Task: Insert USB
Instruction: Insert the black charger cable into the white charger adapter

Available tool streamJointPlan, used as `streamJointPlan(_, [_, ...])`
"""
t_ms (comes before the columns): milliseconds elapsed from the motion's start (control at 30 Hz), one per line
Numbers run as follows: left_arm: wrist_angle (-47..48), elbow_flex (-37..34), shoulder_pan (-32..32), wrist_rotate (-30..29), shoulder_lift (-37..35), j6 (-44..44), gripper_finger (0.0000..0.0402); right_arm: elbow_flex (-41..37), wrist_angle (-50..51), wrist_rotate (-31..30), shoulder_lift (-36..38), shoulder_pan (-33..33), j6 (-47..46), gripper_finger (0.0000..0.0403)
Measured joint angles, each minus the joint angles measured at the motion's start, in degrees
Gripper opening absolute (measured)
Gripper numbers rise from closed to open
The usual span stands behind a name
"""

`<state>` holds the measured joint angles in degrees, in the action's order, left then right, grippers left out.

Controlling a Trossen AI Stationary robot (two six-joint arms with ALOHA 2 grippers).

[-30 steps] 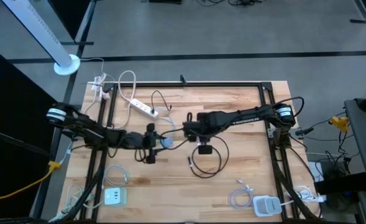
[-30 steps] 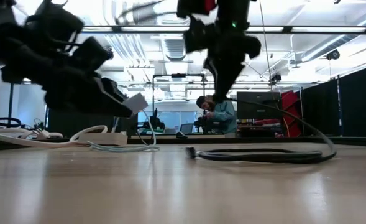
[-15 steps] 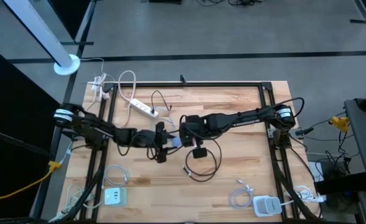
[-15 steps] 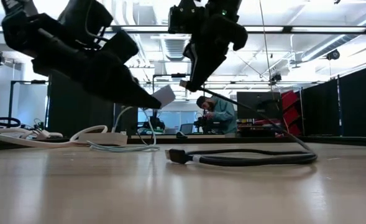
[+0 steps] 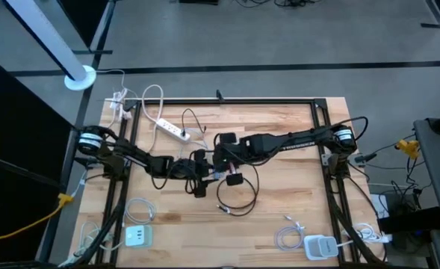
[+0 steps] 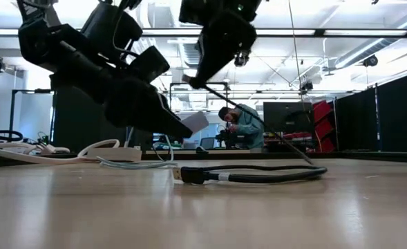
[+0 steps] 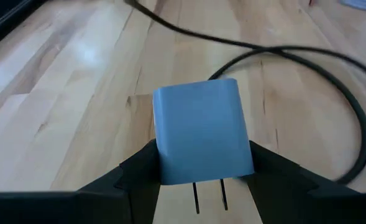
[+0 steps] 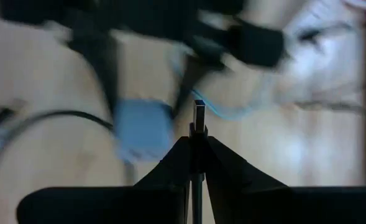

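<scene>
My left gripper (image 5: 203, 175) (image 7: 202, 154) is shut on a light-blue USB wall charger (image 7: 201, 130) (image 6: 195, 122), raised above the table's middle. Its two prongs (image 7: 209, 194) point back at the wrist. My right gripper (image 5: 221, 154) (image 8: 197, 142) hovers just beyond it, shut on a black USB cable. The cable's metal plug (image 8: 199, 115) sticks out past the fingertips toward the charger (image 8: 144, 127). The rest of the cable (image 5: 238, 196) lies looped on the table, with its other connector (image 6: 189, 175) resting flat. My left gripper pinches the charger between its two fingers (image 7: 139, 163), on the two side faces near the prong end (image 7: 170, 174). The charger is lifted clear, and its face without prongs points away from the wrist, toward the right gripper. My right gripper pinches the cable just behind its plug (image 8: 198, 134), the fingers lying along it. The plug stands out past the fingertips, lifted clear. The cable (image 6: 258, 124) runs slanting down from the gripper to the loop on the table.
A white power strip (image 5: 176, 131) and white cords lie toward the far left. A white charger with a coiled cord (image 5: 137, 237) sits near left, another (image 5: 320, 245) near right. Black frame rails (image 5: 320, 134) border the table. A person (image 6: 241, 128) sits far behind in the room.
My left gripper has moved toward the table's right and dipped slightly, carrying the charger toward the right gripper. My right gripper has moved left toward it with the plug. The cable loop and its free connector have slid left along the table.
</scene>
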<state>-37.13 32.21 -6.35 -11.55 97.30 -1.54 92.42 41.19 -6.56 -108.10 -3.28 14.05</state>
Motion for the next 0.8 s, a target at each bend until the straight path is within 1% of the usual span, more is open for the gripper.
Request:
streamJointPlan(67, [-1.21, 0.00, 0.02, -0.06, -0.44, -0.09, 0.0197, 0.00, -1.33, 2.08, -0.74, -0.14, 0.55, 0.0019])
streamJointPlan(133, [-1.51, 0.00, 0.02, -0.77, -1.07, -0.13, 0.0197, -0.11, -0.97, 2.34, -1.16, -0.16, 0.81, 0.0019])
streamJointPlan(267, [-1.49, -0.27, 0.03, -3.99, -2.06, -1.08, 0.0197, -0.42, -0.69, 2.23, -1.51, -0.03, 0.48, 0.0019])
streamJointPlan(333, [-1.42, -0.77, 0.04, -4.33, -2.83, -1.20, 0.0197, -0.61, 0.07, 2.28, -1.59, -0.09, 0.36, 0.0019])
streamJointPlan(433, [-1.58, -1.72, 0.03, -4.39, -4.16, -1.34, 0.0197, -0.61, 0.95, 2.26, -1.59, -0.12, -0.45, 0.0019])
streamJointPlan(800, [-7.99, -5.40, -0.26, -3.15, -7.45, -2.50, 0.0196, -0.66, 0.08, 2.16, -1.56, -0.09, 0.05, 0.0019])
